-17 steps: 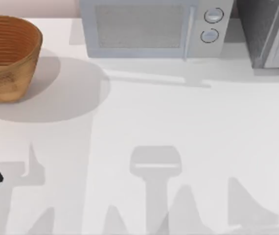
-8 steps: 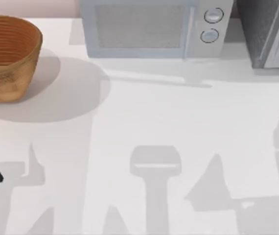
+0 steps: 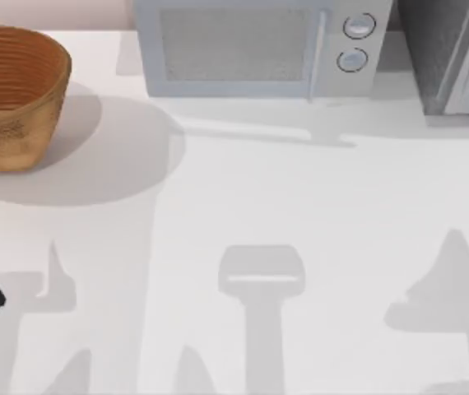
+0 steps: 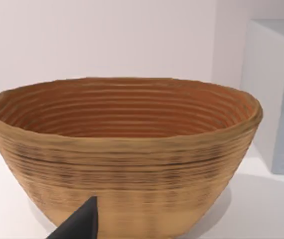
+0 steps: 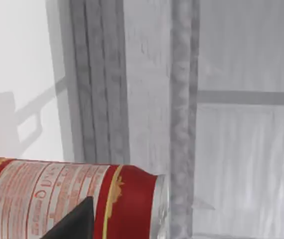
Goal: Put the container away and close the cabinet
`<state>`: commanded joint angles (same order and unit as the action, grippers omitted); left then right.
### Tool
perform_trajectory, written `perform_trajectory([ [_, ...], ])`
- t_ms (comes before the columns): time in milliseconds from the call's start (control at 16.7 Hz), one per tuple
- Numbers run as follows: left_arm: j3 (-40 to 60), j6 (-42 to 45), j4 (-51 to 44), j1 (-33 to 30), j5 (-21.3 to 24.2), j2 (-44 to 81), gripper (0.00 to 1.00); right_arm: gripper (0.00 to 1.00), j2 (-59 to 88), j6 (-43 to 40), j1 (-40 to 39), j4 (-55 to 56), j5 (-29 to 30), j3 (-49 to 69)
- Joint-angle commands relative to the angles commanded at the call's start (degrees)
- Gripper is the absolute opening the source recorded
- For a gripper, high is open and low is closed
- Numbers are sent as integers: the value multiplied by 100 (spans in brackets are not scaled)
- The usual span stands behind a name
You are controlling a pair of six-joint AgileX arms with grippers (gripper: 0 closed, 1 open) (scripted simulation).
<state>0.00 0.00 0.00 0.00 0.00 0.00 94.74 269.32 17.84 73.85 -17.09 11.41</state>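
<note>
Facing grey cabinet (image 5: 182, 124), red can (image 5: 72, 199) with unreadable label, right hand's grip unclear

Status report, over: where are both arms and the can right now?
Left end effector parked facing the wicker basket. Right end effector carrying the red can, lying sideways, at the grey cabinet. Nothing seen between can and cabinet.

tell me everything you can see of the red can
The red can, seen from the right wrist camera, lies sideways across the view. Its body is red with a pale label panel of small red print, gold trim, and a silvery metal rim at its end. A dark end effector finger overlaps it in front. Behind stands the grey cabinet.
</note>
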Motion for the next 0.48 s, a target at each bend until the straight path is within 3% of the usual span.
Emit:
perform_trajectory([
  [240, 0, 0, 0, 0, 0, 0, 100, 100, 1133, 3470, 252, 935, -146, 104],
  [480, 0, 0, 0, 0, 0, 0, 100, 100, 2039, 6150, 433, 1701, -280, 180],
])
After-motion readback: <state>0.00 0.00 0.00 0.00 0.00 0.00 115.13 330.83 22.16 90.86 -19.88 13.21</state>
